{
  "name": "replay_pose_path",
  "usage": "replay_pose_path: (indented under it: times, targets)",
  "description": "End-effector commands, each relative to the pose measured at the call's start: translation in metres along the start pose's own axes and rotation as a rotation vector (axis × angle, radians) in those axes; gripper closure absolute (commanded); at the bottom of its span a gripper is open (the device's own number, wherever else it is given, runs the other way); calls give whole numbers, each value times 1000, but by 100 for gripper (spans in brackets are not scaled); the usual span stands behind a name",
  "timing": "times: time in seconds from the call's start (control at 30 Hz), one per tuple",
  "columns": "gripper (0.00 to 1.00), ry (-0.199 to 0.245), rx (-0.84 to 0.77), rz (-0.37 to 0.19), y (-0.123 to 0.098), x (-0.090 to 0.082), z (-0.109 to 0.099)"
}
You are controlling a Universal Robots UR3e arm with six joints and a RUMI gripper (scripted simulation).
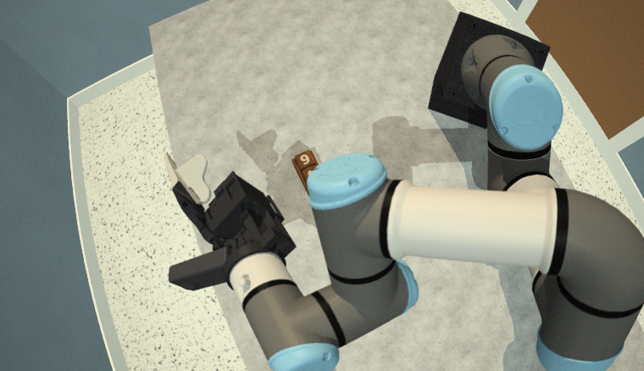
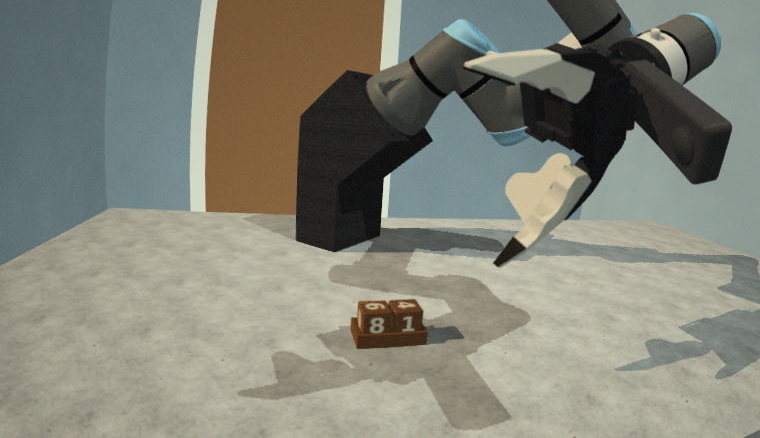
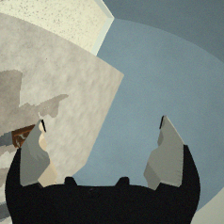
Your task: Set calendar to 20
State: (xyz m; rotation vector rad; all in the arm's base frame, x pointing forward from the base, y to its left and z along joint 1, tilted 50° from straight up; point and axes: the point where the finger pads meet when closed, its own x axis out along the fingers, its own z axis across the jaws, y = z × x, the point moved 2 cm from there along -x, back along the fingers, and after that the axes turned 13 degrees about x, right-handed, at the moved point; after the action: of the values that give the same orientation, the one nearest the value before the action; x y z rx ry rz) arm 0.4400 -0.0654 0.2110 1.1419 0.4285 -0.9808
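Gripper (image 2: 507,163) spread wide, holding nothing, high above the table (image 2: 140,309). Calendar (image 2: 389,324) sits mid-table, both cubes in the tray, showing 81. Best approach: descend square over one cube, fingers straddling its sides, clear of its neighbour.

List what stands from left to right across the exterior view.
Brown door panel → black angled pedestal → small brown wooden calendar tray with two number cubes → open black tool with cream fingers.
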Motion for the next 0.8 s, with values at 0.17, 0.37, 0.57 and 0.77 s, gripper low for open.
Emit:
replay_pose_path:
  times: [0.17, 0.37, 0.57, 0.77]
  targets:
    - [0, 123, 162, -202, -55, 39, 4]
    - [0, 199, 305, -330, -93, 54, 1]
    - [0, 267, 447, -438, -122, 61, -4]
    - [0, 317, 559, -512, -141, 63, -8]
